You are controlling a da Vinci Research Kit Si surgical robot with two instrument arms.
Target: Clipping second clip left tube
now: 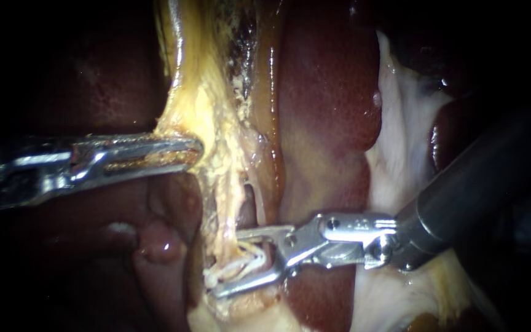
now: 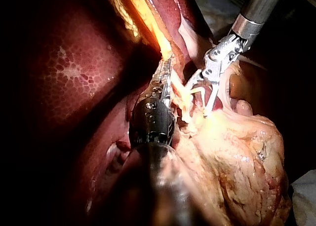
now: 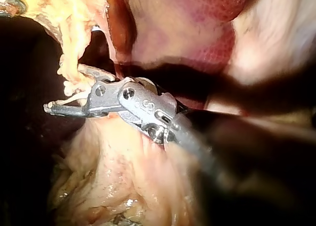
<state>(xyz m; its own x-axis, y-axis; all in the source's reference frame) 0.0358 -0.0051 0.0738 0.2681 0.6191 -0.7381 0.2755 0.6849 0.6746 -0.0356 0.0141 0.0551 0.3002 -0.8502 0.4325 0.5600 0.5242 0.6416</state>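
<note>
A pale yellow, stringy tube [image 1: 224,209] runs down the middle of the endoscope view, the left one of two strands; a pinker strand [image 1: 257,206] lies just right of it. My right instrument [image 1: 227,263] comes in from the right with its jaws open, one on each side of the tube's frayed white lower end [image 1: 241,259]. I cannot make out a clip in them. My left instrument [image 1: 193,150] comes in from the left, its jaws shut on the edge of the yellow tissue [image 1: 207,117] higher up. The right wrist view shows the right instrument [image 3: 66,90] straddling the strand.
Dark red liver [image 1: 330,92] lies behind and right of the tube. A pale membrane [image 1: 401,154] spreads beside the right instrument's shaft. In the left wrist view a fatty yellow mass [image 2: 237,152] lies beside my left instrument [image 2: 165,83], with my right instrument [image 2: 200,98] ahead.
</note>
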